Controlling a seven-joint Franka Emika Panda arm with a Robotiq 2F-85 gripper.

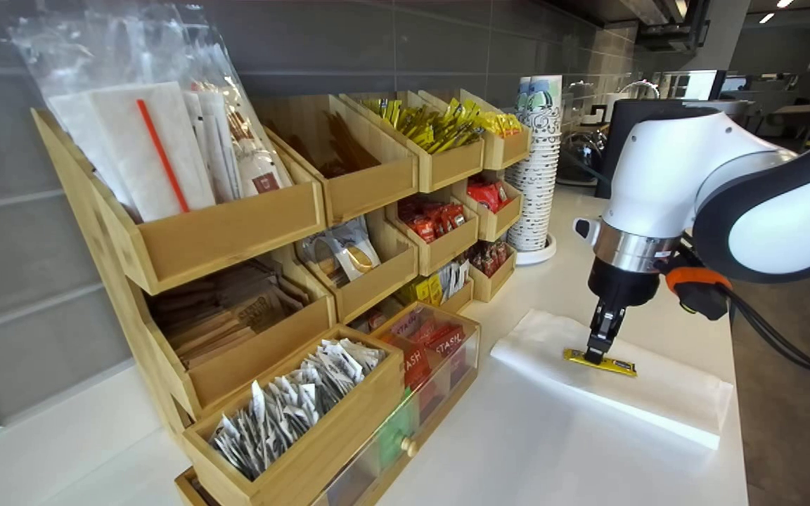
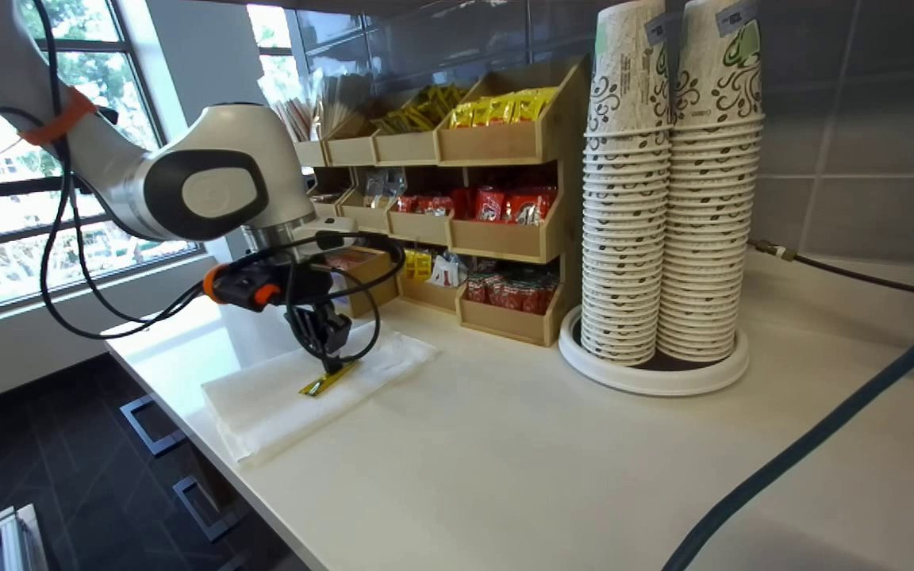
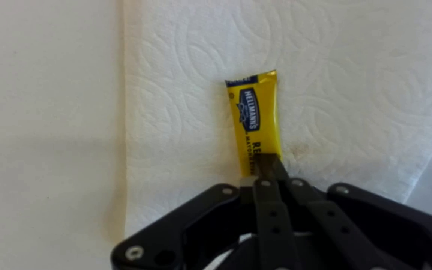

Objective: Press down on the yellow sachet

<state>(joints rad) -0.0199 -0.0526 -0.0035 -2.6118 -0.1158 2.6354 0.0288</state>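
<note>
The yellow sachet (image 3: 257, 112) is a small flat Hellmann's packet with a blue label. It lies on a folded white paper towel (image 3: 171, 123) on the counter. It also shows in both exterior views (image 1: 619, 366) (image 2: 315, 387). My gripper (image 3: 269, 161) is shut, and its fingertips rest on top of the sachet near its middle, covering that part. In both exterior views the gripper (image 1: 595, 357) (image 2: 334, 367) points down, touching the sachet from above. The near part of the sachet is hidden behind the fingers in the wrist view.
A tiered wooden organizer (image 1: 236, 239) with packets and stirrers stands against the wall. A drawer box (image 1: 405, 422) of tea and sugar sachets stands before it. Tall stacks of paper cups (image 2: 624, 238) sit on a round white tray (image 2: 663, 385). The counter edge (image 2: 266, 507) runs near the towel.
</note>
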